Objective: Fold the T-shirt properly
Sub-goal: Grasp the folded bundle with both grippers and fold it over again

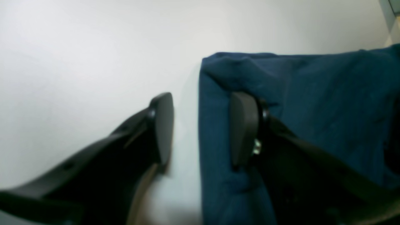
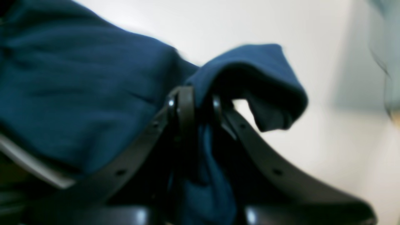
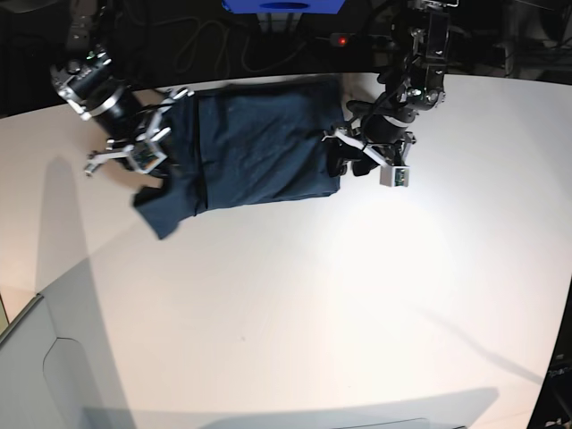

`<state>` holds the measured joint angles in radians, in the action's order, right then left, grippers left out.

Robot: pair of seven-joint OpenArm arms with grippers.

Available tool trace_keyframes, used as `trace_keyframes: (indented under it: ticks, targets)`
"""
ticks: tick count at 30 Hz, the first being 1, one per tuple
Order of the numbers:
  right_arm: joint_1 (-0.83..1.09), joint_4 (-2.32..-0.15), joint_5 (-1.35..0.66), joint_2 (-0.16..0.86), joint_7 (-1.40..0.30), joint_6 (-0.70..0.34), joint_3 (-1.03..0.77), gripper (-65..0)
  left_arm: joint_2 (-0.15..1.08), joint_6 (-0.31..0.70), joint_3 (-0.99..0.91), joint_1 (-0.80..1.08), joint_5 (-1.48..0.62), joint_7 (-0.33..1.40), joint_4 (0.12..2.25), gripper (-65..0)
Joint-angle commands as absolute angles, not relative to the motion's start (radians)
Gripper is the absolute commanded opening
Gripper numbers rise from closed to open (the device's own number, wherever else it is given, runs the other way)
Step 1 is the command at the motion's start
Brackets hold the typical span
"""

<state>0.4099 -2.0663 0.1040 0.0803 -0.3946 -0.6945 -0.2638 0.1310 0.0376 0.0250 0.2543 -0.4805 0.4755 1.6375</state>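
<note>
The navy-blue T-shirt [image 3: 259, 143] lies folded on the white table [image 3: 313, 304] at the back middle, with one part trailing toward the front left. My right gripper [image 2: 200, 106] is shut on a bunched fold of the T-shirt [image 2: 78, 81] and holds it raised at the shirt's left end; it also shows in the base view [image 3: 168, 136]. My left gripper [image 1: 201, 128] is open at the right edge of the T-shirt [image 1: 312, 93]. One of its fingers [image 1: 243, 128] rests on the cloth and the other is over bare table. It also shows in the base view [image 3: 344, 154].
A blue object [image 3: 281, 4] and cables with a red light [image 3: 340, 40] sit behind the table's far edge. A grey panel [image 3: 36, 366] stands at the front left corner.
</note>
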Motion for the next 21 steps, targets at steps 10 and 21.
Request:
trace_keyframes:
  ticks: [10, 21]
  targets:
    - [0.378, -2.055, 0.306, 0.085, -0.367, -0.698, 0.116, -65.0, 0.136, 0.042, 0.018, 0.251, -0.489, 0.460, 1.653, -36.8]
    - [0.291, -1.897, 0.348, 0.041, -0.369, -0.698, 0.219, -65.0, 0.139, 0.041, 0.018, 0.260, -0.489, 0.460, 1.658, -36.8]
